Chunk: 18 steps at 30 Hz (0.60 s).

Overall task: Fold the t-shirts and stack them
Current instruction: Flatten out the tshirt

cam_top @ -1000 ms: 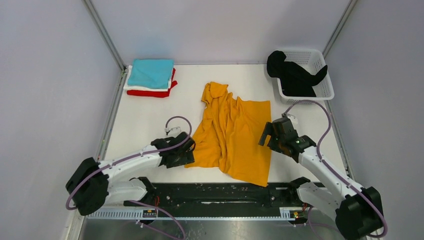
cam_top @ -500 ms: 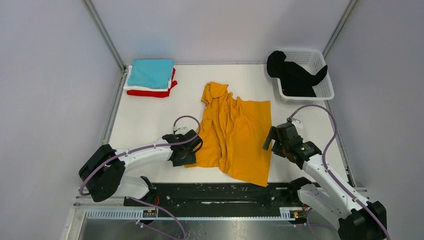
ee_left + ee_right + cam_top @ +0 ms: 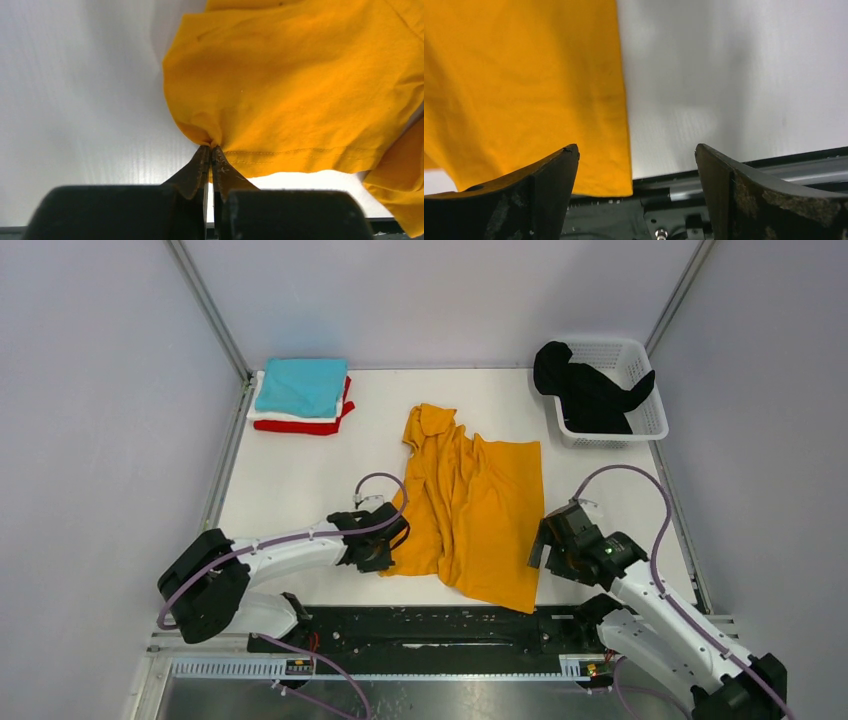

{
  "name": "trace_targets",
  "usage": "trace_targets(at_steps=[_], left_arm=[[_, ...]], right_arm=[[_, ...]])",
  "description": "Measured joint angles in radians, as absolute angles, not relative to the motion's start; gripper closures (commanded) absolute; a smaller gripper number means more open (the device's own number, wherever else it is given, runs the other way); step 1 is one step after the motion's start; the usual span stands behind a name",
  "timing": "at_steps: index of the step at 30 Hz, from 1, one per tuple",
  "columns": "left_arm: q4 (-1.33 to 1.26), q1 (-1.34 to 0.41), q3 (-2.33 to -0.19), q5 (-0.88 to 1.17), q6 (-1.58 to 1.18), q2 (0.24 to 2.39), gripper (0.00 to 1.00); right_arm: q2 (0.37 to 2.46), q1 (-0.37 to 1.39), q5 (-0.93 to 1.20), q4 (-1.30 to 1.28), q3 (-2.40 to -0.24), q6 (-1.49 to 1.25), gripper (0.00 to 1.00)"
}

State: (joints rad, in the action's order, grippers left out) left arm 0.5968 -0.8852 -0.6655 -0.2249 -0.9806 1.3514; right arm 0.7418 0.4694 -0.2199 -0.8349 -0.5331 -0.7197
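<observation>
Mustard-orange soft cloth, a short-sleeved t-shirt (image 3: 470,510), is lying crumpled and unfolded at the middle of the white desk (image 3: 290,480). Its near left hem corner is being pinched by the left jaws, which are being pressed tightly together on the fabric. The right jaws are being held wide apart, low at the shirt's near right edge, with that edge lying under the gap between them. Nothing is being gripped there.

At the far left corner of the desk, three folded shirts are being kept in a stack: a teal folded t-shirt (image 3: 300,385) on top, a white folded t-shirt (image 3: 262,412) beneath it and a red folded t-shirt (image 3: 300,426) at the bottom. By that showing, three shirts are being judged done. The orange one is being judged only at the start of its spreading and folding, and its stacking is not yet done.

A white plastic lattice basket (image 3: 650,420) at the far right corner is being occupied by a bunched black t-shirt (image 3: 585,390), which is spilling over the basket's left rim. That shirt is being left for afterwards, and nothing else is being seen inside.
</observation>
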Motion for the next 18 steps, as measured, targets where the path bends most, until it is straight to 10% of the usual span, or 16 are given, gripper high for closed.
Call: trace_targets(at_steps=[18], left_arm=[[0.670,-0.888,-0.601,-0.244,-0.995,1.249,1.00]], right_arm=[[1.055,0.996,-0.127,-0.795,-0.543,-0.988,0.35]])
